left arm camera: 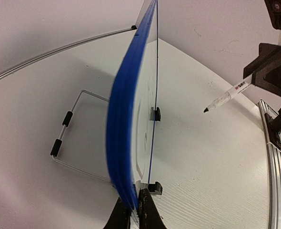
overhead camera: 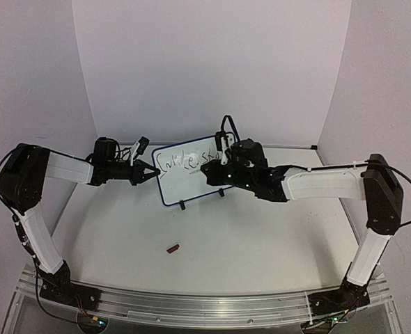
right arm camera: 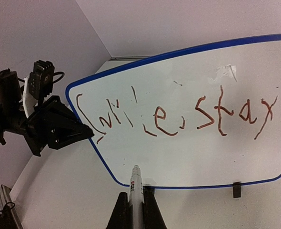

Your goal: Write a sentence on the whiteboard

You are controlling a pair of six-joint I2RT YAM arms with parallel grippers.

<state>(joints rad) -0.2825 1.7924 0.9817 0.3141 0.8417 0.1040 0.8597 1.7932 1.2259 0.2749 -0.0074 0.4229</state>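
Note:
The whiteboard [overhead camera: 181, 186] stands upright on its black feet at the back of the table, blue-framed. One line of scrawled red-brown letters, the sentence [right arm camera: 178, 117], runs across its upper half. My left gripper [left arm camera: 135, 212] is shut on the board's left edge [left arm camera: 126, 119], which I see edge-on in the left wrist view. My right gripper [right arm camera: 135, 212] is shut on a white marker [right arm camera: 135, 183]. The marker's tip points at the bare lower left of the whiteboard [right arm camera: 202, 152]. In the left wrist view the marker [left arm camera: 226, 98] hangs a short way off the board's face, not touching.
A small red-brown piece [overhead camera: 173, 247] lies on the table in front of the board. A wire stand [left arm camera: 71, 138] props the board from behind. An aluminium rail [overhead camera: 205, 306] runs along the near edge. White backdrop walls close in behind and at both sides.

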